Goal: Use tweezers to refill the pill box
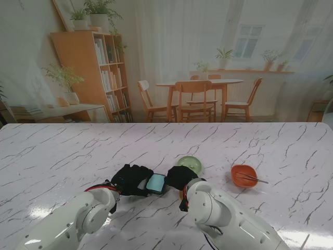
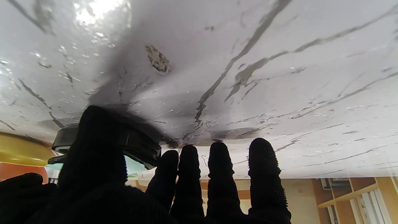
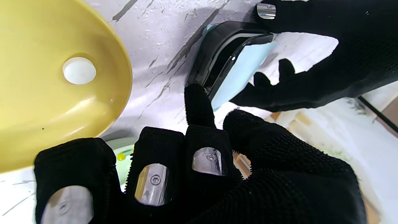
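Note:
The pill box [image 1: 156,183], a dark frame with a light-blue panel, lies near me between my two black-gloved hands. My left hand [image 1: 130,179] grips it: the thumb [image 2: 93,146] lies over the frame [image 2: 136,146] and the fingers are beside the blue panel [image 3: 239,74], which looks partly lifted. My right hand [image 1: 182,177] is curled, and its index fingertip [image 3: 197,102] touches the box's edge. The tweezers [image 1: 255,178] rest across the orange bowl [image 1: 243,175] to the right, apart from both hands.
A green bowl [image 1: 190,164] stands just beyond my right hand. Under my right wrist sits a yellow bowl [image 3: 37,93] holding a white pill [image 3: 79,70]. The marble table [image 1: 62,151] stretches far to both sides.

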### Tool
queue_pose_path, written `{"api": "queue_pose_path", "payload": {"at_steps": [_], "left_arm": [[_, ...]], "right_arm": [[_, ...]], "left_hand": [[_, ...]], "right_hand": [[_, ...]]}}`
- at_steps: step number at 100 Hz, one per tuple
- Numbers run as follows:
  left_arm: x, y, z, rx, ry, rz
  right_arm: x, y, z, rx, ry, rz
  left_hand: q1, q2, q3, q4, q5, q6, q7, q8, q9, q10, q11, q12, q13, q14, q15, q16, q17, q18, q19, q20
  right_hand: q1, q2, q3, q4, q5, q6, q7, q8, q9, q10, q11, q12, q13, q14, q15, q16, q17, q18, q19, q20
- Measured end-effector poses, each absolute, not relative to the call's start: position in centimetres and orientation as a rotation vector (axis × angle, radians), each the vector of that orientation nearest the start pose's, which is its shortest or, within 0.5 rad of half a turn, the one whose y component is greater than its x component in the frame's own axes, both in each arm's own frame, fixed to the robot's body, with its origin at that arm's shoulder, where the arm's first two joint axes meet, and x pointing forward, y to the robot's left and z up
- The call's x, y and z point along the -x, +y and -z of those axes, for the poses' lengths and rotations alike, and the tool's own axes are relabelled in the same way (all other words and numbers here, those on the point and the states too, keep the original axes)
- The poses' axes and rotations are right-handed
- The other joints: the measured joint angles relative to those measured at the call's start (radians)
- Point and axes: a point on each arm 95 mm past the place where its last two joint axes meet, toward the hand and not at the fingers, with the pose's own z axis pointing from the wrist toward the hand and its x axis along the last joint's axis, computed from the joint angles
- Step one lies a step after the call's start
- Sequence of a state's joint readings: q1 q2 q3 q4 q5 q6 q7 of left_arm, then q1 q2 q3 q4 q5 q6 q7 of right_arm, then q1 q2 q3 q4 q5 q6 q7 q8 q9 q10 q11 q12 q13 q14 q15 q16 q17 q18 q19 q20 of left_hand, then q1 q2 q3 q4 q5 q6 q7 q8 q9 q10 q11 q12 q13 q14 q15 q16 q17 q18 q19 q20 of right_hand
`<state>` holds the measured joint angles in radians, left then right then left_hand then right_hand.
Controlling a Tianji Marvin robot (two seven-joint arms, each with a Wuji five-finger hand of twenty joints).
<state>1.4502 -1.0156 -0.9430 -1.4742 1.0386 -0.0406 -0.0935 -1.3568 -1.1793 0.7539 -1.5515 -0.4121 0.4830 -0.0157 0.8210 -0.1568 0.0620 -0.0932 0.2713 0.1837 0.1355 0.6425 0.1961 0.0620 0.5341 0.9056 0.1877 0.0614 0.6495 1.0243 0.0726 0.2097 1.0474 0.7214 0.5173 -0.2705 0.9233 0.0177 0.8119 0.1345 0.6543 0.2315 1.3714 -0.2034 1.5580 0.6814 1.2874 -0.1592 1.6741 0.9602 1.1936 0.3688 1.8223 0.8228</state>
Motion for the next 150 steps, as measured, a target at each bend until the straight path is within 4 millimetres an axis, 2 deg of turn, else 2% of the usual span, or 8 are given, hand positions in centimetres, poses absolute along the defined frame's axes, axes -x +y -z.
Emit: {"api": "queue_pose_path", "payload": {"at_steps": [33,69,88,101,150], "left_arm": [[-38.6,-3.2,38.8,1.113,1.933,1.297],[-38.6,-3.2,38.7,1.114,1.936,1.294],[-38.5,-3.3,38.7,1.111,1.938,1.294],[-38.5,-3.3,38.7,1.107,1.94,1.294],[-38.3,-3.4,38.7,1.093,1.942,1.285]], "right_arm": [[-38.5,13.5,35.6,2.357,-1.802,1.818],[-38.6,14.1,34.7,2.34,-1.743,1.915],[-38.5,14.8,34.4,2.32,-1.71,1.955],[-38.4,15.3,34.5,2.312,-1.704,1.958],[-38.8,15.4,35.3,2.315,-1.618,1.999]], "left_hand": [[-0.001,-0.002,0.019,0.0,0.0,0.011,0.0,0.002,0.001,0.0,0.002,0.002,0.0,-0.001,0.0,0.0,0.0,0.0,0.0,0.0],[-0.003,-0.011,0.053,0.0,0.0,0.017,0.0,0.002,0.001,0.0,0.003,0.003,0.001,-0.005,0.001,0.0,0.0,0.0,0.0,0.0],[-0.012,-0.02,0.085,0.0,0.001,0.006,0.013,0.01,0.002,-0.001,0.012,0.01,0.007,-0.005,0.001,0.0,0.0,-0.01,0.0,0.0],[-0.013,-0.02,0.107,0.0,0.012,-0.012,0.026,0.013,0.003,-0.007,0.016,0.01,0.008,-0.005,0.003,0.0,0.0,-0.011,0.0,0.0],[-0.033,-0.017,0.154,0.0,0.019,-0.012,0.015,-0.003,0.003,-0.007,0.015,0.003,0.012,-0.012,0.005,-0.001,0.001,-0.013,0.0,0.0]], "right_hand": [[0.0,0.0,0.0,0.0,0.0,-0.004,0.015,0.0,0.0,-0.001,0.0,0.0,0.0,-0.002,0.0,0.0,0.0,0.0,0.0,0.0],[0.013,0.0,-0.027,0.0,-0.023,-0.077,0.024,-0.012,0.0,-0.001,0.0,0.0,0.0,-0.002,0.0,0.0,0.001,0.0,0.0,0.0],[0.026,0.0,-0.044,0.0,-0.043,-0.113,-0.019,-0.027,0.0,-0.001,0.0,0.0,0.0,-0.002,0.0,0.0,0.001,0.0,0.0,0.0],[0.026,0.01,-0.072,0.0,-0.054,-0.125,-0.021,-0.038,0.0,-0.001,0.0,0.0,0.0,-0.002,0.0,0.0,0.001,0.0,0.0,0.0],[0.063,0.027,-0.13,0.0,-0.093,-0.153,-0.02,-0.062,0.0,-0.001,0.0,-0.022,0.0,-0.002,0.0,-0.011,0.001,0.0,0.001,-0.013]]}}
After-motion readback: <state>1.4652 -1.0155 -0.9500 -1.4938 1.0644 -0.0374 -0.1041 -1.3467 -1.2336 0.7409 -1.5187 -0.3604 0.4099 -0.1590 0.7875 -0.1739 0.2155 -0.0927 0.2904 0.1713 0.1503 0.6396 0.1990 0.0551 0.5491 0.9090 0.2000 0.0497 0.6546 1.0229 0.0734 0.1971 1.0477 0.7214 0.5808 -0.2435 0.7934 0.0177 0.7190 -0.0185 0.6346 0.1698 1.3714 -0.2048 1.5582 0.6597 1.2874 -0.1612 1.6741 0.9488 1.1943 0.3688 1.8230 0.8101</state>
